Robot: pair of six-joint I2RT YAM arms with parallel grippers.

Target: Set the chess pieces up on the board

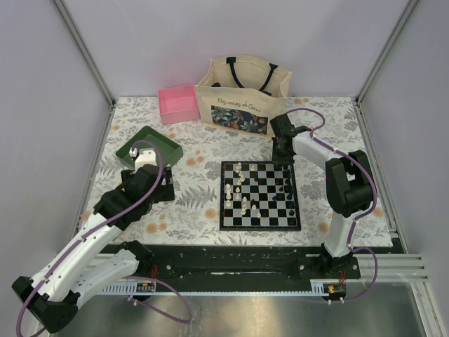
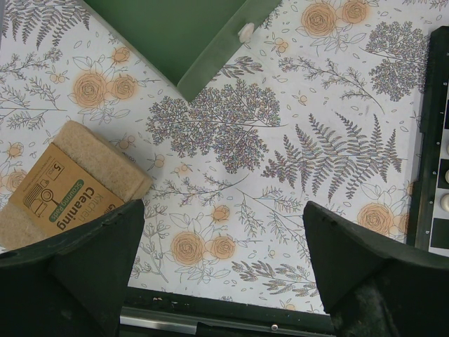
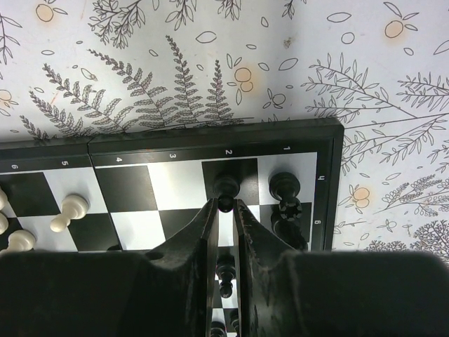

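Right gripper [image 3: 224, 205] closed on a black piece [image 3: 226, 187] that stands on a dark square in the board's [image 3: 210, 137] far row, near the right corner. Second black piece [image 3: 285, 187] on the next square. White pieces [image 1: 240, 188] scattered over the board's left half. Left gripper [image 2: 223, 208] wide open, holding nothing, above the worktop [image 2: 280, 105] near the green tray [image 2: 175, 35].

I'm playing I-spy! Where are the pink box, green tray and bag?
pink box [image 1: 178, 103], top view, bare inside floor.
green tray [image 1: 160, 140], top view, bare floor.
bag [image 1: 242, 95], top view, cream front.
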